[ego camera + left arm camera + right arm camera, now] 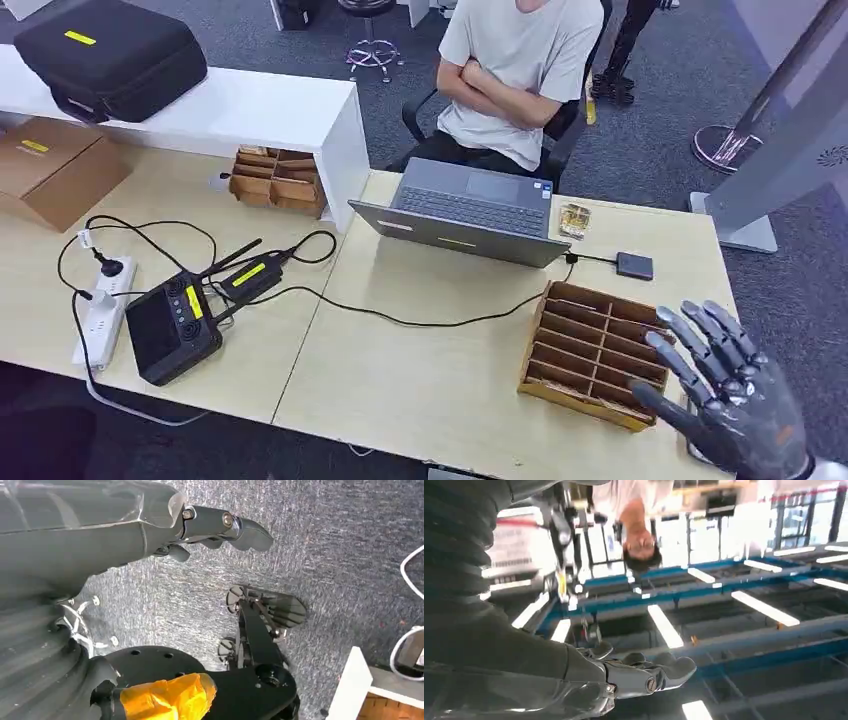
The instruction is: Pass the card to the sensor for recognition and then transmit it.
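Observation:
My right hand (725,385) is raised at the table's near right corner, fingers spread and holding nothing, just beside the right end of a wooden slotted box (580,350). A small dark square sensor (634,265) lies on the table beyond the box, wired to a grey laptop (465,210). I cannot tell whether the box's slots hold cards. In the right wrist view the right hand (644,675) is turned up toward the ceiling and is empty. My left hand (220,527) hangs over grey carpet with nothing in it.
A person (520,70) sits behind the laptop with arms crossed. A small packet (574,220) lies beside the laptop. On the left table are a black controller (175,325), cables, a power strip (105,310), a second wooden box (275,178), a cardboard box (50,170) and a black case (110,55).

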`<state>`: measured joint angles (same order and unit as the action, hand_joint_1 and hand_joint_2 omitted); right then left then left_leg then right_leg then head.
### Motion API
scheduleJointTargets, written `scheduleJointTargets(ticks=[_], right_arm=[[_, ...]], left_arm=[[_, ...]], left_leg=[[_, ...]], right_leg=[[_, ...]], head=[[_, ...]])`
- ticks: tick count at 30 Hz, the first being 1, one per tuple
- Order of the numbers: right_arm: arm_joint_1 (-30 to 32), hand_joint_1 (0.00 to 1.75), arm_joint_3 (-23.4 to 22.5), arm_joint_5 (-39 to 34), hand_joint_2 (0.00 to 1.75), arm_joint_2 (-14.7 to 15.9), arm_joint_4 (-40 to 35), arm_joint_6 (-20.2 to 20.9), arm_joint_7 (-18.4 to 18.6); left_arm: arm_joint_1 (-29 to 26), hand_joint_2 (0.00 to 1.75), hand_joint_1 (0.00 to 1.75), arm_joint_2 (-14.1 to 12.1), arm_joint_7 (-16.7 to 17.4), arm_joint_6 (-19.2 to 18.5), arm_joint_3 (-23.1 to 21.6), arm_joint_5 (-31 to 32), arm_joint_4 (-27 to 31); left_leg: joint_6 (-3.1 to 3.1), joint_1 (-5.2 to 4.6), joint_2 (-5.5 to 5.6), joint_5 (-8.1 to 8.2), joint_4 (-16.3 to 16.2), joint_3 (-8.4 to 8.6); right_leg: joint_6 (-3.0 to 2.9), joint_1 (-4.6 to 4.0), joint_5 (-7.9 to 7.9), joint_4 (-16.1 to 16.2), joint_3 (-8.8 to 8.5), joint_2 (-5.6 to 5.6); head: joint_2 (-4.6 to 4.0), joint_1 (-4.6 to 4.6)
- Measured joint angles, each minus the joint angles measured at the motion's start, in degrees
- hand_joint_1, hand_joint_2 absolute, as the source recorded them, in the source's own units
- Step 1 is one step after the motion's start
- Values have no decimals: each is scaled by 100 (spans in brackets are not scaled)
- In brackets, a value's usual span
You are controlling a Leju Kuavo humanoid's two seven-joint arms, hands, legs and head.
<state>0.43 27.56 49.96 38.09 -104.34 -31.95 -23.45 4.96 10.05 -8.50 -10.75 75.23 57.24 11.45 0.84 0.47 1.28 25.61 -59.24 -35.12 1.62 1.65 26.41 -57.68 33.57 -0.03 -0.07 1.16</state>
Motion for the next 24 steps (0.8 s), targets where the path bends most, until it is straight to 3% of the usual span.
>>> scheduleJointTargets(ticks=[3,9,19,24], right_arm=[[398,0,75,-61,175,-225,223,457,66],[724,0,232,-133,175,-376,483,518,300],[1039,0,345,-269,175,-417,498,524,393],[1075,0,444,-323,175,-404,535,721,636]], left_arm=[[0,175,0,-9,0,-11,52,-17,0],[1,175,0,-17,-2,-4,140,-33,0],[1,175,0,-24,-2,20,181,-33,0],[1,175,0,-31,-2,39,184,13,0]], left_leg=[[0,0,-1,0,0,0],[0,0,-4,-1,0,3],[0,0,-5,-1,0,3],[0,0,-6,-1,0,4]], right_leg=[[-3,0,1,0,0,0],[-3,0,1,-1,-1,3],[-3,0,1,-1,0,5],[-3,0,1,-1,0,6]], head=[[0,2],[0,2],[0,0],[0,0]])
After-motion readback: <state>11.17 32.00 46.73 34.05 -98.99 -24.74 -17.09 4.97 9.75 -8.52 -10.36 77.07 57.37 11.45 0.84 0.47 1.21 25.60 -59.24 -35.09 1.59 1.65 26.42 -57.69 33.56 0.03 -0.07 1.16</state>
